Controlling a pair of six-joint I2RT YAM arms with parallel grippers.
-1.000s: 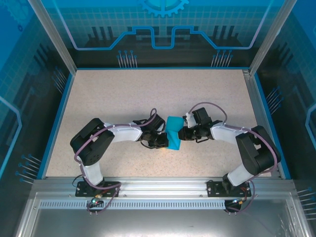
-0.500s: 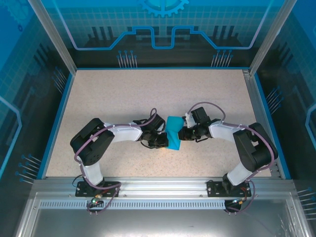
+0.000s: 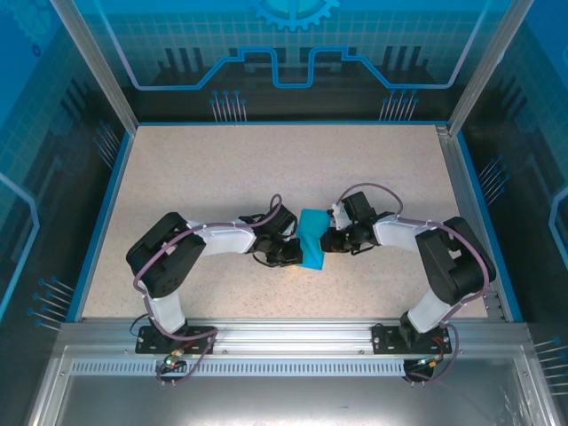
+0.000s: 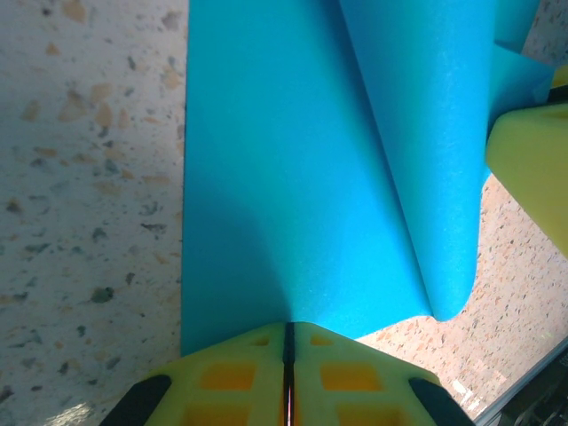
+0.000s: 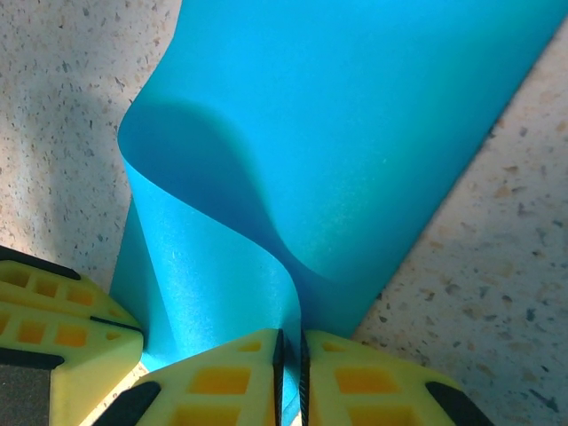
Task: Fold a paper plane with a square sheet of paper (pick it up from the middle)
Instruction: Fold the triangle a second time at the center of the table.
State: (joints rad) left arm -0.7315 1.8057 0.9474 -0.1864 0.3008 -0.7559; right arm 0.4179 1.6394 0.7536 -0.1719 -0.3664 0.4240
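Paper (image 3: 311, 238) hardly moves; right tool (image 5: 290, 342) has crept inward — bowing it off the desk (image 3: 222, 169); left tool (image 4: 288, 330), like the right, stays clenched on its edge; crease unformed.

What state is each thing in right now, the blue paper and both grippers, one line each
square sheet of paper, not yet a plane: bent over in a soft curl with no sharp crease, pinched at two edges.
left gripper, shut on the edge of the paper's flat part.
right gripper, shut on the paper where it curls over.
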